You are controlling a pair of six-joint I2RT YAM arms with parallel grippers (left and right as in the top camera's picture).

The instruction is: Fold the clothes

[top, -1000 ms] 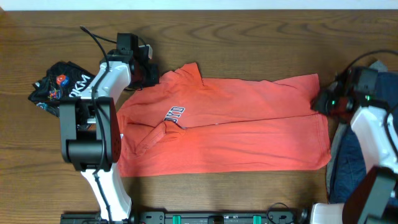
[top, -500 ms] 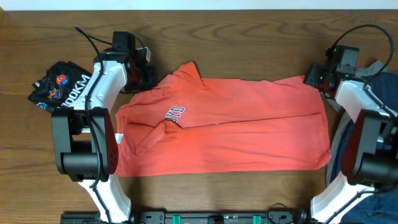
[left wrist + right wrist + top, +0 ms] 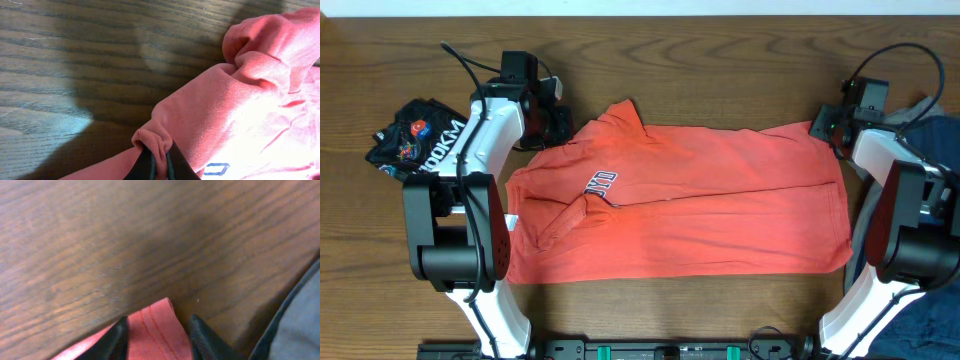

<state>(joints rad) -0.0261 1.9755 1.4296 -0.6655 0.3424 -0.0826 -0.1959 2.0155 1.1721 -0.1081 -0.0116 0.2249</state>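
Note:
The coral-red T-shirt (image 3: 720, 200) lies lengthwise across the table, folded along its length, with its varsity lettering (image 3: 601, 182) near the left end. My left gripper (image 3: 558, 125) is at the shirt's far left corner and is shut on a pinch of its fabric (image 3: 159, 150). My right gripper (image 3: 825, 130) is at the far right hem corner. Its fingers are apart with the hem corner (image 3: 157, 327) lying flat between them on the table.
A crumpled black printed garment (image 3: 415, 140) lies at the left of the table. Navy and grey clothes (image 3: 935, 325) are piled at the right edge, behind my right arm; grey cloth (image 3: 300, 315) shows beside the right fingers. The table is dark wood.
My right gripper has moved from the shirt's right edge up to its far right corner. My left gripper has barely moved, still holding the fabric.

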